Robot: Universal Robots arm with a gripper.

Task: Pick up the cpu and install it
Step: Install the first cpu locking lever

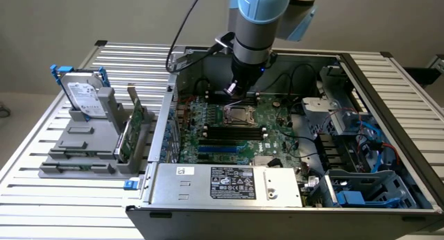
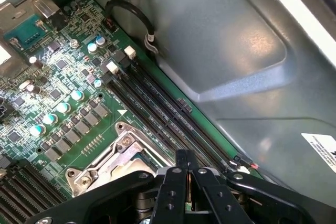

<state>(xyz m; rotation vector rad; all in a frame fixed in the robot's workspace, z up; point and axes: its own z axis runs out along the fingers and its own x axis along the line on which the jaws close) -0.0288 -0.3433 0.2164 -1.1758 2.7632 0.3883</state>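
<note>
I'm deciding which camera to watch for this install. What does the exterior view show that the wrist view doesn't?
Exterior view: the hard drive in its grey stand, the power supply and the drive bays. Wrist view: teal-topped capacitors close up, and a white label on the case wall. Shared: the socket, the memory slots and the shut tool.

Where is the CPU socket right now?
The socket sits on the motherboard inside the open case, centre of the exterior view, between the robot arm and the black memory slots.
</note>
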